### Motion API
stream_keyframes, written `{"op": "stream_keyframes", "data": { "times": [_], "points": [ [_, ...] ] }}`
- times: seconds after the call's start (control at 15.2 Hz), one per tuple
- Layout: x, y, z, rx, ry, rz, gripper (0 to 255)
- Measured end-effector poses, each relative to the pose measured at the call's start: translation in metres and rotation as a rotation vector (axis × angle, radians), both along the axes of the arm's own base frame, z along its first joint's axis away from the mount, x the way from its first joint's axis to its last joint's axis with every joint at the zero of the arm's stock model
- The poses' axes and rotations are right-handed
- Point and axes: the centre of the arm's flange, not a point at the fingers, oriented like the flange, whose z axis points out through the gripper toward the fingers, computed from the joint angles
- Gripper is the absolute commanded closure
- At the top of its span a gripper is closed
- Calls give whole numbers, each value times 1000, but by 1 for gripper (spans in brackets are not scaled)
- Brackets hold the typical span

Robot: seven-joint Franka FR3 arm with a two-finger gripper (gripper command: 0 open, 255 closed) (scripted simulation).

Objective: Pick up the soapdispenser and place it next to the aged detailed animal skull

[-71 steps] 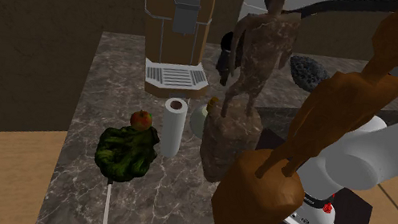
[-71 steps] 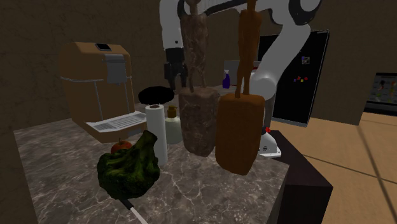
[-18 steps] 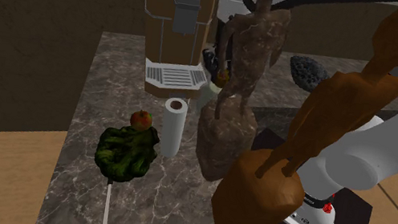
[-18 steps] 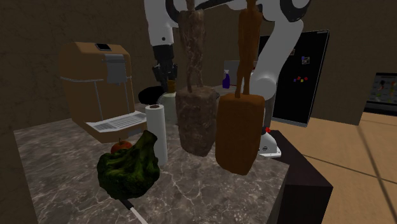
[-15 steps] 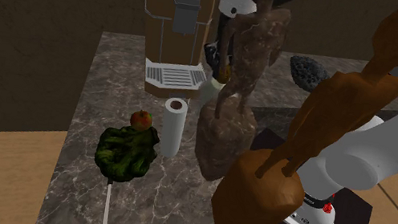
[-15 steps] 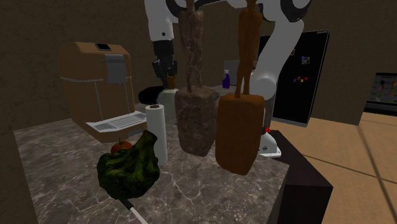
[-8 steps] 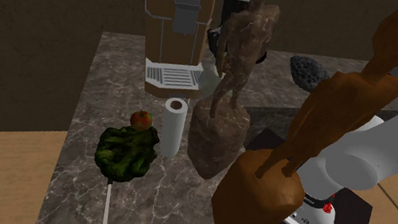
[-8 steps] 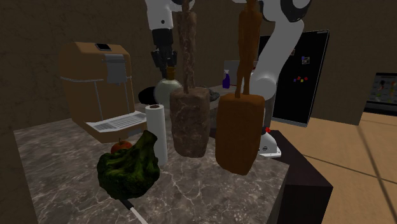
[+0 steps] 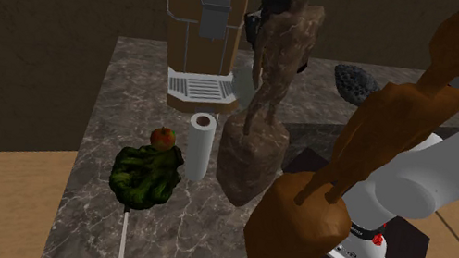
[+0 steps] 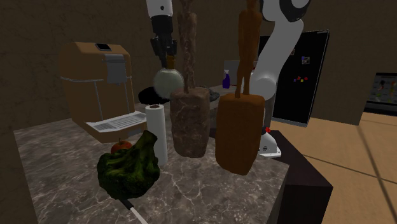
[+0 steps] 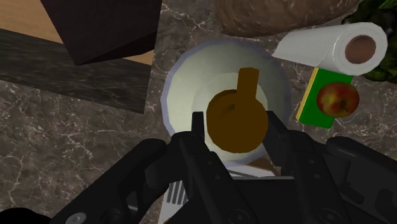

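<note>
Dark marble countertop [image 10: 51, 156], veined in white, ran under plain brown walls. You had the gripper [image 10: 169, 59] with its black fingers [image 11: 194, 145] clamped on the brown pump top of the soap dispenser [image 10: 167, 83], a pale, round-bellied bottle held above the counter between the boxy tan coffee machine [image 10: 95, 76] and the rough, mottled brown figure [image 10: 189, 114]. A smooth white paper roll [image 10: 156, 130] stood upright nearby.

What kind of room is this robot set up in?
Most likely a home kitchen. A dark marbled counter carries a brown coffee machine and a paper towel roll, and what looks like a black fridge with small magnets stands behind the arm.
</note>
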Motion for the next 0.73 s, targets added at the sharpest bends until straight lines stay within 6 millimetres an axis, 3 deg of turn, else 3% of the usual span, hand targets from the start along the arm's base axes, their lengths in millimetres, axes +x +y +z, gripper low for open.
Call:
{"op": "stream_keyframes", "data": {
  "times": [0.4, 0.73],
  "points": [
    [0, 1, 29, 0, 0, 0, 255],
    [14, -47, 33, 0, 1, -1, 255]
  ]
}}
